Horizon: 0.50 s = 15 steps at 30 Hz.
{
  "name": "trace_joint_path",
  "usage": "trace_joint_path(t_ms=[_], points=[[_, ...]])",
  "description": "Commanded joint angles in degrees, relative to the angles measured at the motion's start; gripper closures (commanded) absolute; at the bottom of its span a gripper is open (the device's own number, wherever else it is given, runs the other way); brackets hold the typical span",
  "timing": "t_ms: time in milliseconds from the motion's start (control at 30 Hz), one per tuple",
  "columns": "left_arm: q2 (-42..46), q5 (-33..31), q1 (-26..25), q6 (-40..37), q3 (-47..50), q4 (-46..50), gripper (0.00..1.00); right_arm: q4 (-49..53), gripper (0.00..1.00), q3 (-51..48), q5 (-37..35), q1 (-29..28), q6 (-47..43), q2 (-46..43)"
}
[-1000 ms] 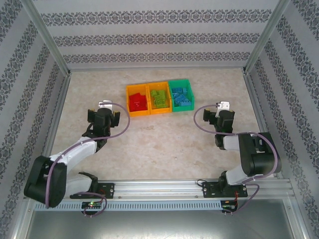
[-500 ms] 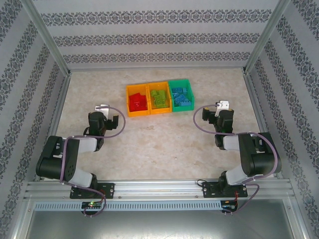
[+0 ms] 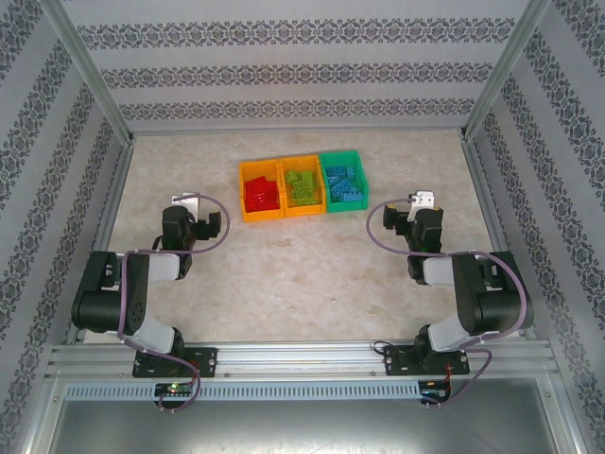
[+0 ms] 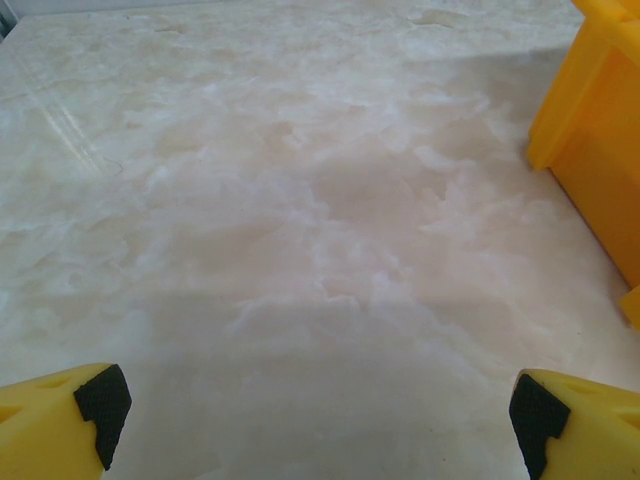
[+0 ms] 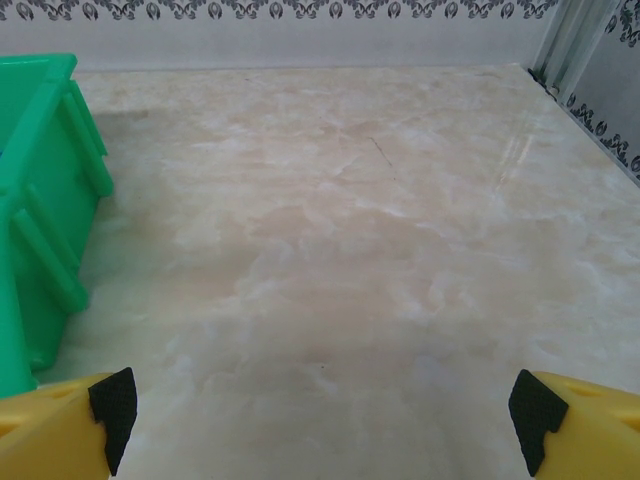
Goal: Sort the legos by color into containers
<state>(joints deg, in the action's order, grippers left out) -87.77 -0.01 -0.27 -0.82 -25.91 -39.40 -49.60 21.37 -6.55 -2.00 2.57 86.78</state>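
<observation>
Starting left: left fingers [image 4: 55, 425], yellow w/ black pads, spread wide, empty. On marbled desk [image 3: 312, 274], plastic bins in a row: orange bin [image 3: 262, 216] w/ red bricks [image 3: 260, 194], 2nd orange bin [image 3: 304, 210] w/ lime bricks [image 3: 302, 186], green bin [image 3: 345, 203] w/ blue bricks [image 3: 342, 182]. Right fingers [image 5: 590, 420] spread, empty.

Bright, even light; soft shadows.

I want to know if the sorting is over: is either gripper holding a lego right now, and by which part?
Nothing is held. The left gripper and the right gripper are both open over bare table, with nothing between the jaws.
</observation>
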Motion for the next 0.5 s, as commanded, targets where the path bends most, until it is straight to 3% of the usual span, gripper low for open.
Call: trace_joint_path(t_ms=[0, 467], points=[[-0.1, 1.0, 0.3, 1.2, -0.8, -1.6, 0.01, -1.7, 0.02, 0.5, 1.1, 0.2, -0.7, -0.4], [-0.1, 1.0, 0.3, 1.2, -0.8, -1.6, 0.01, -1.4, 0.02, 0.7, 2.9, 0.6, -1.1, -0.6]])
